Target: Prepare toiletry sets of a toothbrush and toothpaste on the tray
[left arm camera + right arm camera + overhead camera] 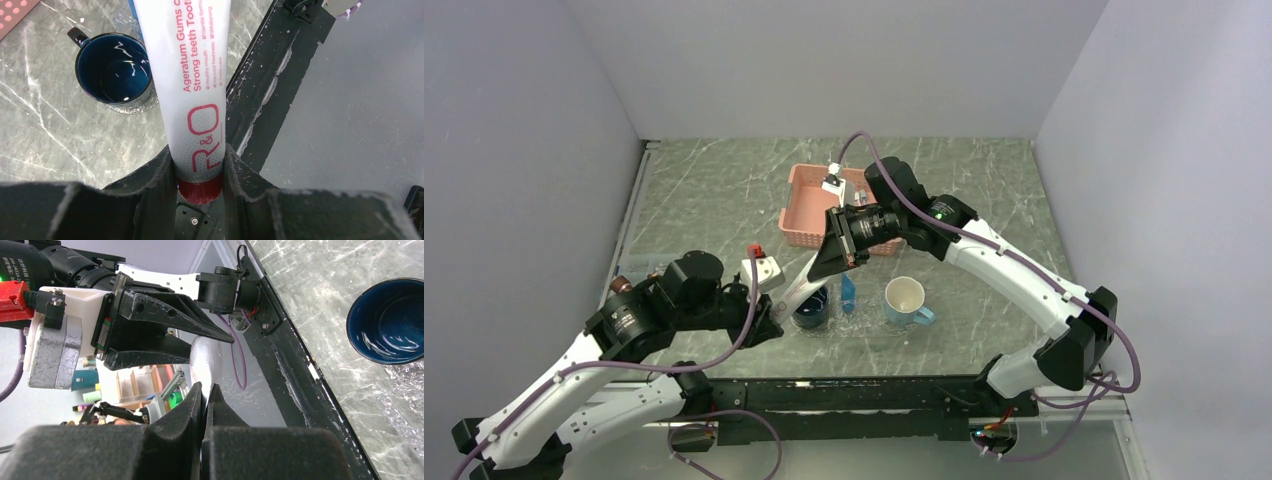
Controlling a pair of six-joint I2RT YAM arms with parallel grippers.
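A white toothpaste (186, 75) tube with red lettering and a red cap hangs in the air between both arms. My left gripper (199, 156) is opening around its cap end. My right gripper (206, 388) is shut on its flat far end (204, 359). From above, the tube (800, 288) slants from the left gripper (774, 316) up to the right gripper (829, 262), over the dark blue mug (812, 308). A small blue toothpaste tube (848, 292) lies between the two mugs on the clear tray (400, 387). No toothbrush shows.
A light blue mug with a white inside (906, 300) stands right of the blue tube. The pink slatted basket (809, 205) sits behind the right gripper. The black table edge rail (260, 100) runs in front of the held tube.
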